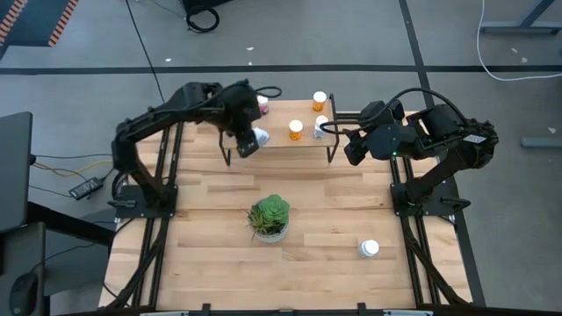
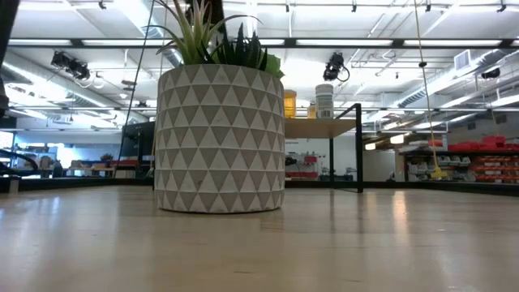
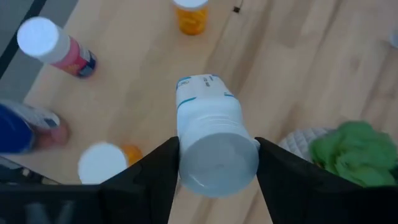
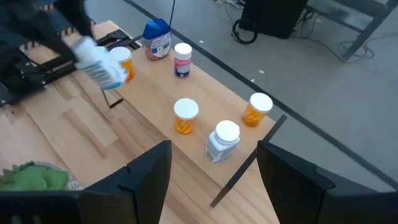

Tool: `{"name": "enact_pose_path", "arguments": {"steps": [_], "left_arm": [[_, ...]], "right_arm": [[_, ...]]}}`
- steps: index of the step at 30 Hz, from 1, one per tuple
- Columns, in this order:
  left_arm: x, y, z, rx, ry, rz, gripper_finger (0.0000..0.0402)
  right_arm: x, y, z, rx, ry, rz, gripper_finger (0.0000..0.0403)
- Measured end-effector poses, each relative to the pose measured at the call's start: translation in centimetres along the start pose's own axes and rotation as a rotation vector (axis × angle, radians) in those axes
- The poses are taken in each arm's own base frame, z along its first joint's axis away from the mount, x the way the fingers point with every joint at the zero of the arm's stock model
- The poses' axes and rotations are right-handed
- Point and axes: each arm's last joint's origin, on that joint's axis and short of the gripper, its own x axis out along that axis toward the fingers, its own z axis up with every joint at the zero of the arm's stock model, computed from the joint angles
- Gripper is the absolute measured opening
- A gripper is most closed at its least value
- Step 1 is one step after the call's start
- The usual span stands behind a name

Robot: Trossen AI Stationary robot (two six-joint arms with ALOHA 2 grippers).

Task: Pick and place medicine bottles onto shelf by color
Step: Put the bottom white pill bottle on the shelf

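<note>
The shelf (image 1: pixel 279 116) stands at the table's far edge with several medicine bottles upright on it: pink (image 1: pixel 262 104), three orange (image 1: pixel 319 101) (image 1: pixel 296 130) and white (image 1: pixel 321 125). A blue one (image 4: pixel 157 38) stands at its left end. My left gripper (image 1: pixel 252 143) hangs over the shelf's left near part, shut on a white bottle (image 3: pixel 208 124). My right gripper (image 4: pixel 211 158) waits open and bare off the shelf's right end. Another white bottle (image 1: pixel 369 248) stands on the table near right. My left gripper pinches the white bottle at its capped end (image 3: pixel 186 152), one finger on each side. The fingers slant down from above, and the bottle lies along them with its labelled body (image 3: pixel 199 90) pointing away and down. It hangs clear above the shelf.
A potted green plant (image 1: pixel 270 217) stands mid-table, between the shelf and the near edge. In the low view its pot (image 2: pixel 219 138) hides much of the shelf (image 2: pixel 324 127). Bare wood lies on both sides of the plant.
</note>
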Motion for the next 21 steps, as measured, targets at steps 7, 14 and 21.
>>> {"name": "enact_pose_path", "arguments": {"steps": [7,14,21], "left_arm": [[1.8,1.2,2.2,0.011,0.020,0.024,0.0197],[4.1,1.7,2.4,0.047,0.142,0.037,0.0202],[5.6,2.4,2.8,0.099,0.163,0.043,0.0201]], "right_arm": [[0.0,0.0,0.0,0.008,-0.012,-0.013,0.0244],[0.1,-0.3,0.5,0.042,-0.095,-0.099,0.0244],[1.0,-0.9,1.3,0.075,-0.118,-0.138,0.0244]]}}
